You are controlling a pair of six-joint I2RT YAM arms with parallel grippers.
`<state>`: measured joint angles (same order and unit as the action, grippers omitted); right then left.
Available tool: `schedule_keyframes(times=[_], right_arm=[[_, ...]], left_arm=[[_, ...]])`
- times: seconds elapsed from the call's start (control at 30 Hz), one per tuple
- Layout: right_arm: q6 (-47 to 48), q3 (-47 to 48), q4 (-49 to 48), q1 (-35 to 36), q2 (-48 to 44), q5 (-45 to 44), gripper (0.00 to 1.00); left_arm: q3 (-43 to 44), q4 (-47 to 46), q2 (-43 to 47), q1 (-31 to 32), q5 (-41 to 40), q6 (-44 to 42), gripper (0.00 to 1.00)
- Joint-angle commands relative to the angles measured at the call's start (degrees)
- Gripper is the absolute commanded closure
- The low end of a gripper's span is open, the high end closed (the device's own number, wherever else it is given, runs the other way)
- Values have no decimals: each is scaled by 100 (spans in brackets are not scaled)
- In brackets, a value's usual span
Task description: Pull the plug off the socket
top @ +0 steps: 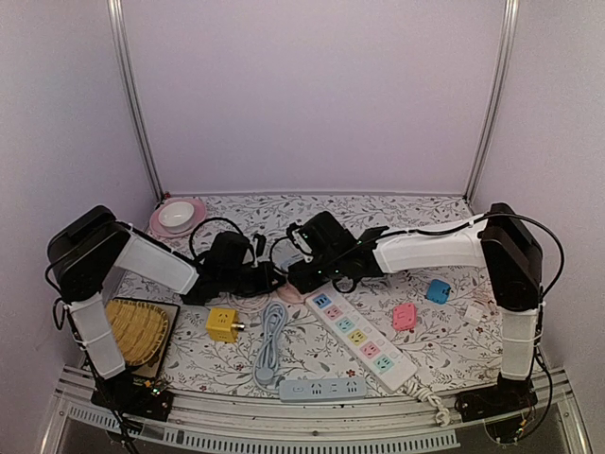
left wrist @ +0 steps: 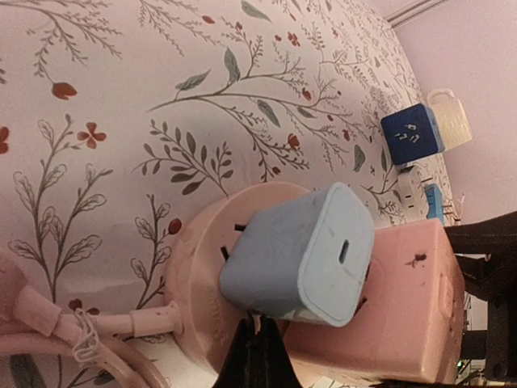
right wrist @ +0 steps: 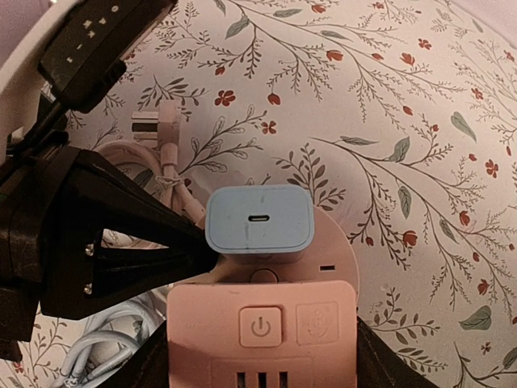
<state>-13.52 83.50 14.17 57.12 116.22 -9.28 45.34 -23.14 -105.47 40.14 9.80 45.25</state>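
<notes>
A pale blue plug [right wrist: 258,220] sits plugged into the round face of a pink socket [right wrist: 262,323]. My right gripper [right wrist: 262,365] is shut on the socket's square block, one black finger on each side. My left gripper [left wrist: 260,325] is shut, and its joined tips press against the underside of the plug [left wrist: 299,255], right where it meets the socket [left wrist: 404,307]. In the right wrist view the left gripper [right wrist: 198,246] comes in from the left. From above, both grippers [top: 269,277] [top: 301,272] meet mid-table and partly hide the plug.
A pink cable [right wrist: 174,190] coils left of the socket. Near the front lie a yellow cube adapter [top: 222,323], a white power strip [top: 357,337], a grey-blue strip [top: 323,388] and a pale cord [top: 270,345]. Pink [top: 405,316] and blue [top: 437,290] adapters sit right. Woven basket [top: 137,329] left.
</notes>
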Motion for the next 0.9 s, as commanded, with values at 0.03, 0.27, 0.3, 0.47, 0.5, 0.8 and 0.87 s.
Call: schedule_keyframes(times=[0.03, 0.27, 0.3, 0.47, 0.5, 0.8, 0.87], right_arm=[[-520, 8, -679, -127, -624, 812, 67], [-302, 191, -615, 216, -517, 170, 67], [-233, 257, -583, 294, -481, 6, 67], [214, 541, -448, 636, -294, -700, 67], [285, 574, -420, 661, -267, -769, 67], [370, 591, -380, 602, -316, -820, 67], [314, 551, -388, 531, -336, -650, 67]], left_arm=[[-171, 1049, -402, 38, -270, -34, 100], [-149, 1048, -461, 55, -268, -34, 100], [-148, 1048, -472, 60, -268, -27, 100], [-132, 1057, -504, 90, -263, -8, 100], [-124, 1058, -515, 98, -259, 0, 100], [-79, 1087, -512, 153, -258, 1, 100], [-62, 1132, -445, 154, -264, -19, 100]])
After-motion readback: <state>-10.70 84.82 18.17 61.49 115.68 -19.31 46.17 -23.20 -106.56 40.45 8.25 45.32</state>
